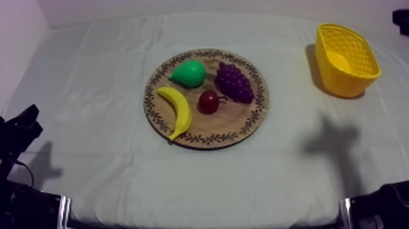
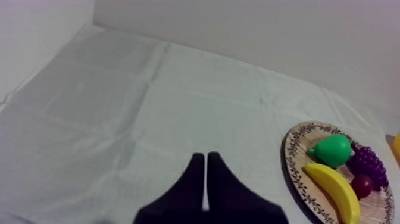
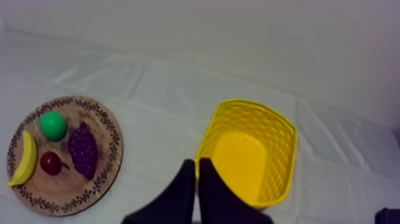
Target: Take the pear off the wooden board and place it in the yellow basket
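A green pear (image 1: 188, 73) lies on the round wooden board (image 1: 252, 125) at the table's middle, toward the board's far left. The left wrist view shows the pear (image 2: 332, 149) too, and from the right wrist it looks like a green ball (image 3: 52, 125). The yellow basket (image 1: 347, 59) stands at the far right, nothing in it (image 3: 247, 158). My left gripper (image 1: 24, 122) sits low at the left edge, well short of the board; its fingers (image 2: 205, 170) lie together as a narrow wedge. My right gripper (image 3: 196, 173) is shut on nothing, high up, off to the right of the basket.
On the board beside the pear lie a yellow banana (image 1: 176, 109), a bunch of purple grapes (image 1: 234, 82) and a small red fruit (image 1: 209, 102). Grey-white cloth (image 1: 91, 91) covers the table, bare between board and basket.
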